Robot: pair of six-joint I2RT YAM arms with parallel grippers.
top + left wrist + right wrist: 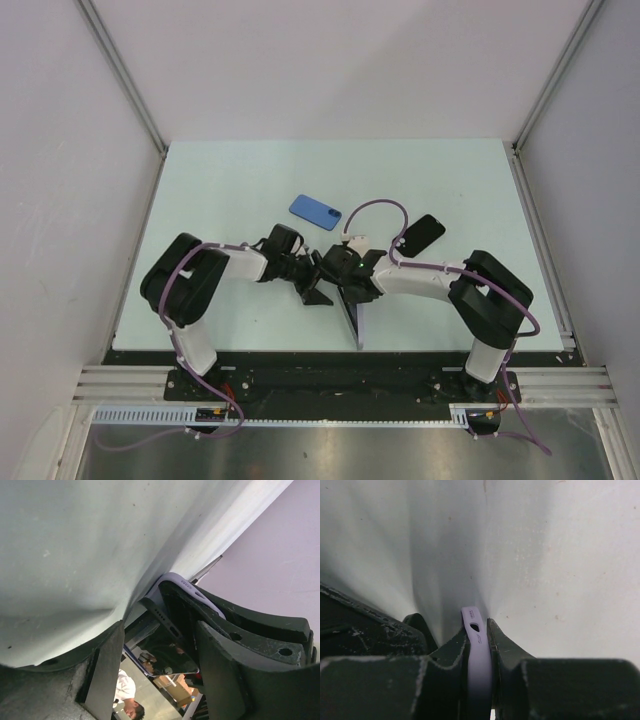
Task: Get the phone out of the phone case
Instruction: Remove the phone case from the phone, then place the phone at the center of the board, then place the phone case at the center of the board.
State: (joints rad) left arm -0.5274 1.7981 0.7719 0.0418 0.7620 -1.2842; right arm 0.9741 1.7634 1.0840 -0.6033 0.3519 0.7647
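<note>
A lilac phone case (478, 650) with a dark, glossy phone (170, 655) tilting out of it stands on edge above the table. My right gripper (478, 630) is shut on it, one finger on each flat face. The lilac rim (176, 579) also shows in the left wrist view, with the right gripper's black fingers (240, 620) clamped on it. My left gripper (160, 680) is open, its fingers on either side of the phone's end with gaps. In the top view both grippers meet at the table's middle, left (305, 277) and right (345, 277), with the phone (352, 315) edge-on.
A blue phone or case (314, 211) lies flat behind the grippers. A black phone (420, 234) lies at the right, near the right arm's cable. The pale green table (220, 190) has white walls on three sides.
</note>
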